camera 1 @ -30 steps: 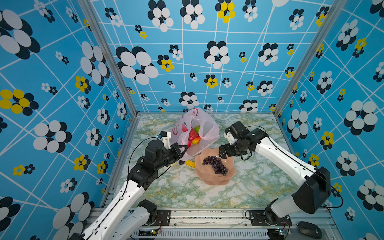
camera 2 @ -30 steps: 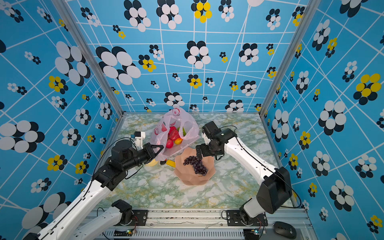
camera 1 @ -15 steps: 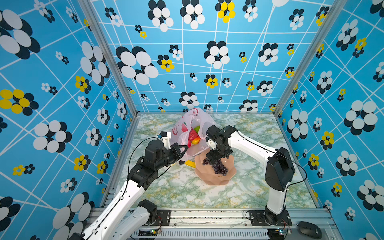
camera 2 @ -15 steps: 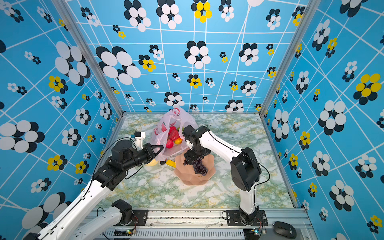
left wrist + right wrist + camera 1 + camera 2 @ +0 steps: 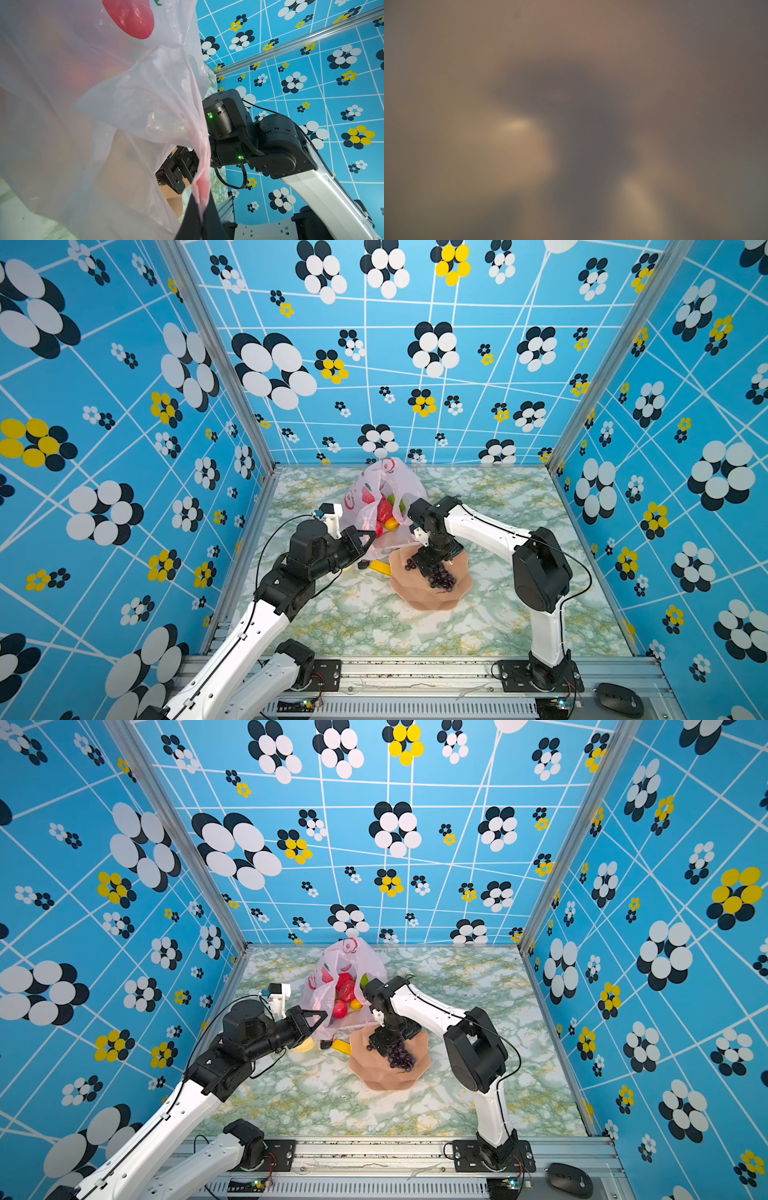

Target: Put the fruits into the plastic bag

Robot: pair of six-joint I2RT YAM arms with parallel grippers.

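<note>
While left tool (image 5: 370,537) pinches one plastic bag (image 5: 399,481), right tool (image 5: 431,564) spread wide over one grape bunch (image 5: 443,580), one bowl (image 5: 424,601).

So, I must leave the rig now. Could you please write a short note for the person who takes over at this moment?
Left gripper: shut on the edge of the plastic bag, holding its mouth up and open.
Right gripper: open, lowered into the bowl over the grape bunch; no grip visible yet.
Done: red, green and yellow-orange fruits lie inside the bag.
Left: close on the grape bunch, carry it into the bag, then let go of the bag.
</note>
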